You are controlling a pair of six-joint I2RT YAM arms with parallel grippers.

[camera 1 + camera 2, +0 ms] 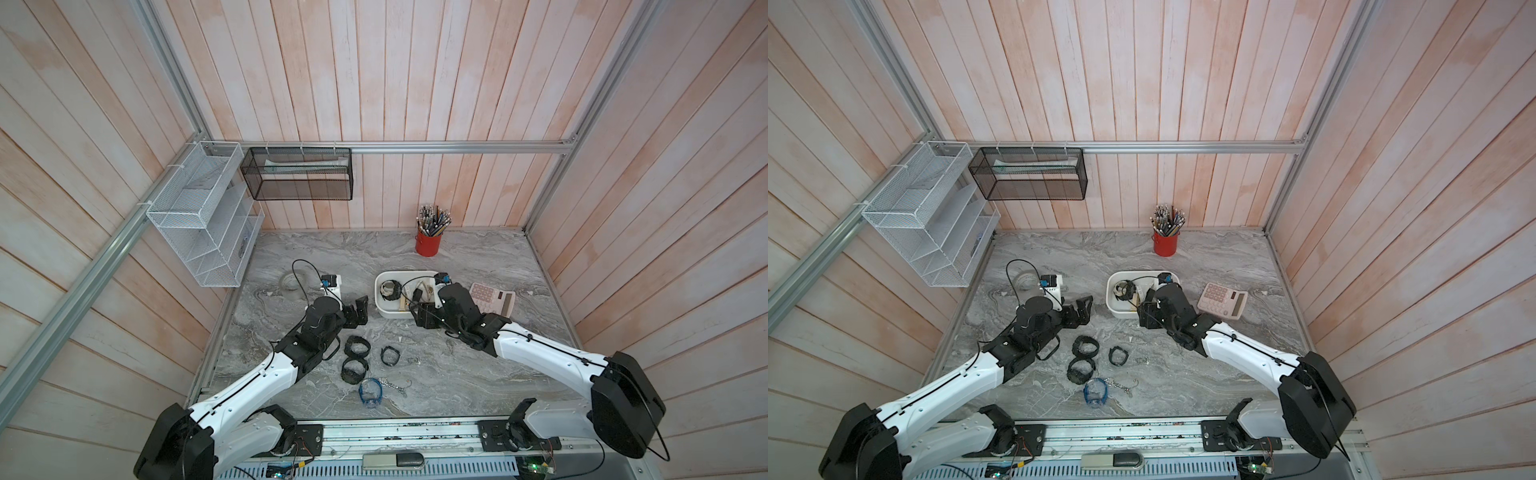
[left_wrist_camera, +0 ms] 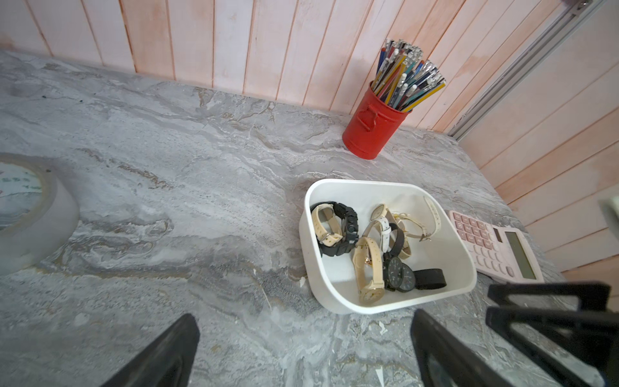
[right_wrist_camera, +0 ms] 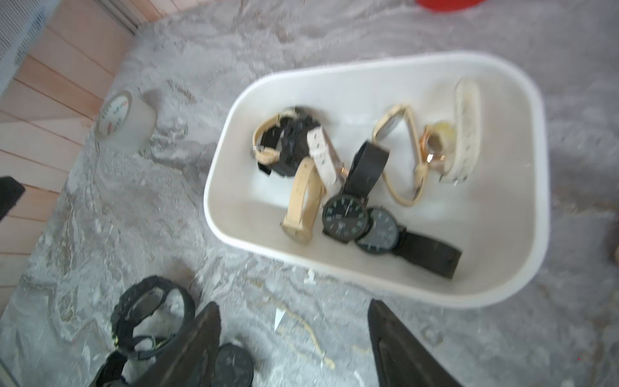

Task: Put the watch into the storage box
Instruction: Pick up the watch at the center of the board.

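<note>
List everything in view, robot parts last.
storage box: one, white, mid-table
watches in box: several, black, cream and white, heaped inside
loose watches: four, three black, one blue, table between the arms
chain: one, silvery, beside the blue watch
tape roll: one, whitish, table by left arm
pencil cup: one, red, back of table
calculator: one, pink, beside box, right arm's side
wire rack: one, white, left wall
mesh basket: one, black, back rail
left end effector: one, black, open, empty, above bare table
right end effector: one, black, open, empty, at box's near edge
</note>
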